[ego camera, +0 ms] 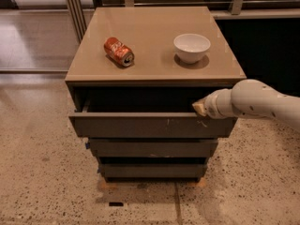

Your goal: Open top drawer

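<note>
The top drawer (150,125) of a tan-topped cabinet stands pulled out a little, its dark front showing small white scratches near the middle and right. Its inside is dark and in shadow. My gripper (200,108) sits at the drawer's upper right edge, at the end of the white arm (262,100) coming in from the right. The tip touches the top rim of the drawer front.
A crushed red soda can (119,51) lies on its side on the cabinet top (154,27), and a white bowl (191,47) stands to its right. Two narrower drawer fronts (152,149) sit shut below. A speckled floor surrounds the cabinet.
</note>
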`<state>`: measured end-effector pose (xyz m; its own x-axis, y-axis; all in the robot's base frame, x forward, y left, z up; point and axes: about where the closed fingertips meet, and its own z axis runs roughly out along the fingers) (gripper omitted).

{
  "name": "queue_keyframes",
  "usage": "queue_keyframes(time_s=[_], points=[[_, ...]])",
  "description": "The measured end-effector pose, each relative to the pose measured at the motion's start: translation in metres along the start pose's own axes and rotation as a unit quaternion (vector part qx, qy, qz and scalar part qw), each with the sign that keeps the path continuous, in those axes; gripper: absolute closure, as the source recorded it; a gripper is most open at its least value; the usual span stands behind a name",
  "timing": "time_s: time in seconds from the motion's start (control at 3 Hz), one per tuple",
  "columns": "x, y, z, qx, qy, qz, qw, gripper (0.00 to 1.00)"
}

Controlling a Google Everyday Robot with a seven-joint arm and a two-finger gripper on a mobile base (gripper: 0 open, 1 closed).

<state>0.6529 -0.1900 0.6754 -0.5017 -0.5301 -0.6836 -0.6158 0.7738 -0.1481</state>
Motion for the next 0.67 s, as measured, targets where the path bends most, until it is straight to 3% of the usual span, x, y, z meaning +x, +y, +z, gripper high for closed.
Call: queue_keyframes(time_s=[0.33, 0.67], points=[[-0.004, 0.000, -0.004, 0.000, 0.000, 0.000, 1.0000, 1.00], [0.006, 0.007, -0.010, -0.023, 0.002, 0.001, 0.9997, 1.00]])
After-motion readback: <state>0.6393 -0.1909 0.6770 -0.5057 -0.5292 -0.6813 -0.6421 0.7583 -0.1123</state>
